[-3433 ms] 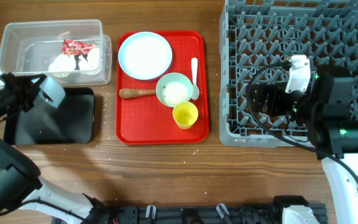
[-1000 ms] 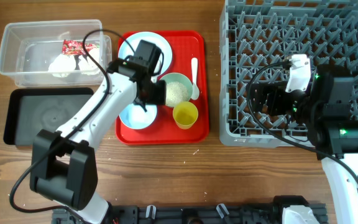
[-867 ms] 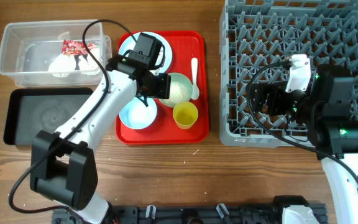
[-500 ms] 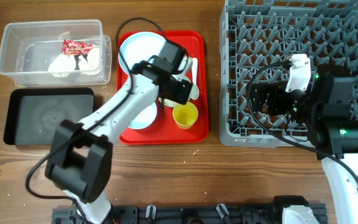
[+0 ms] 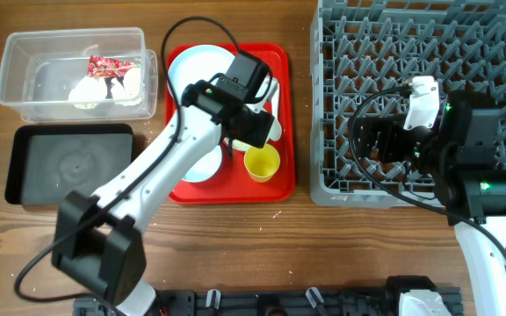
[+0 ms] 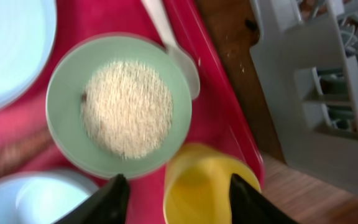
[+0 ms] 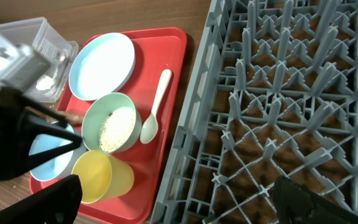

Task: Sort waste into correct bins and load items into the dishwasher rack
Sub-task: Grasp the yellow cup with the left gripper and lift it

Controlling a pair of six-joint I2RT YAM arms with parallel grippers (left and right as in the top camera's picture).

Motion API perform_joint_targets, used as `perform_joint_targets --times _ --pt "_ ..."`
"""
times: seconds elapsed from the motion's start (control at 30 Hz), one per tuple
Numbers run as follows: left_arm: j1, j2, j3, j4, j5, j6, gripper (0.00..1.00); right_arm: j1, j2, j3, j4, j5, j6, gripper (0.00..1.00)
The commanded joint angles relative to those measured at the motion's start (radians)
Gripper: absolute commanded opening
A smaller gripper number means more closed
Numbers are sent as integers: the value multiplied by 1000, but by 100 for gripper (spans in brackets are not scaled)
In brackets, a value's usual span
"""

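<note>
My left gripper (image 5: 256, 136) (image 6: 182, 200) is open over the red serving tray, its fingertips on either side of the small yellow cup (image 5: 262, 162) (image 6: 204, 186). The pale green bowl (image 6: 120, 102) (image 7: 109, 129) holds loose white rice. The pale blue bowl (image 5: 193, 164) sits at the tray's front left and the pale blue plate (image 5: 196, 66) at its back. The white spoon (image 7: 156, 106) lies to the right of the green bowl. A brown stick (image 7: 71, 116) shows beside the left arm. My right gripper (image 5: 365, 140) (image 7: 182, 199) is open and empty over the grey dishwasher rack (image 5: 429, 53).
The clear tub (image 5: 25, 66) at the back left holds the red wrapper (image 5: 111, 66) and white tissue (image 5: 90, 88). The black tray (image 5: 68, 162) lies in front of it. The red serving tray (image 5: 275, 189) sits between them and the rack.
My left arm has swung from the black tray to the red tray, then rightward from the blue bowl to the yellow cup. The blue bowl was in my left gripper in the earliest frame. The right arm is still.
</note>
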Motion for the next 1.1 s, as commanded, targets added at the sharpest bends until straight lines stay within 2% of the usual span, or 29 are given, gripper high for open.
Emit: perform_joint_targets --times 0.0,0.07,0.2,0.37,0.57,0.7,1.07 --pt "-2 -7 3 -82 2 -244 47 -2 2 18 8 -13 4 100" --pt "-15 -6 -18 -106 11 -295 47 -2 2 18 8 -13 4 100" --pt "-56 -6 -50 -105 -10 -294 47 -2 2 18 8 -13 6 100" --pt "-74 1 -92 -78 -48 -369 41 -2 2 18 8 -13 19 100" --pt "-111 4 -105 -38 -47 -360 38 -2 2 18 8 -13 29 100" --pt "-158 4 -105 -21 -47 -285 38 -2 2 18 8 -13 29 100" --pt "-193 30 -105 21 -51 -286 39 -2 2 18 8 -13 30 100"
